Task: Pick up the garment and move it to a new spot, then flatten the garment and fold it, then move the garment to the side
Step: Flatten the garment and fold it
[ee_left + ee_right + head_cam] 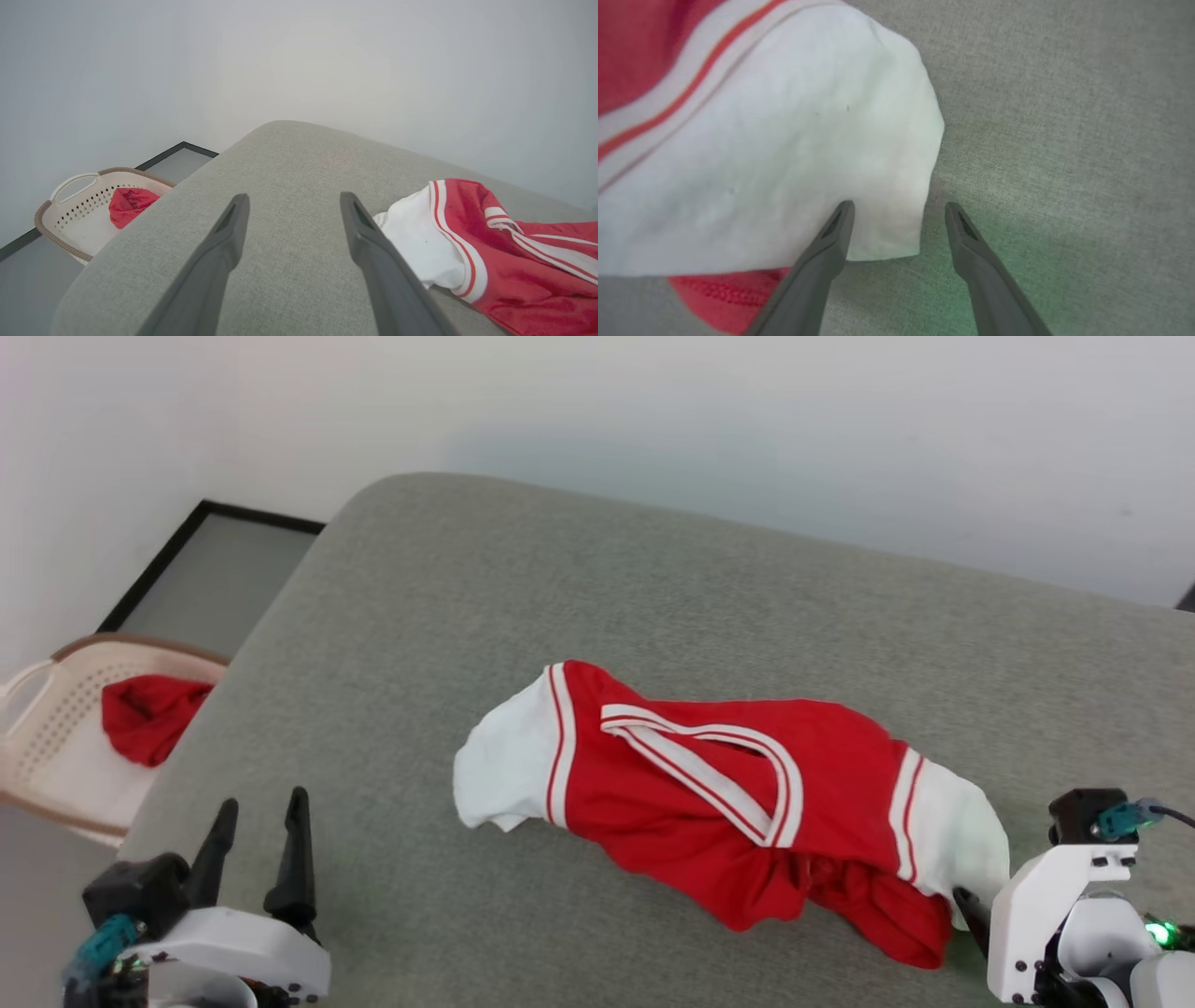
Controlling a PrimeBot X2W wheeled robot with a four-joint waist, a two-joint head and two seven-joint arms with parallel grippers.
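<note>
Pale grey wall [653, 411] backs a grey fabric-covered cushion [523, 579] that takes up most of the head view. On it, right of centre and toward the lower right of the frame, lies the garment [691, 784]. It is a red jersey shirt crumpled into a long bunch, with a white sleeve end at each end and the white-and-red striped collar looped across its middle.

At the lower left of the frame the left gripper [263, 800] hovers over bare cushion, its two dark fingers spread wide and holding nothing. In the left wrist view the shirt's nearer white sleeve lies just beside the finger on the right of the frame; they do not touch.

At the lower right corner the right gripper [899, 206] is at the other white sleeve end. In the right wrist view its fingers stand wide apart, with the lower corner of the sleeve lying between them, not pinched.

Off the cushion's edge, at mid-left of the head view, a cream perforated laundry basket [33, 737] holds a small bunch of red cloth [145, 714].
</note>
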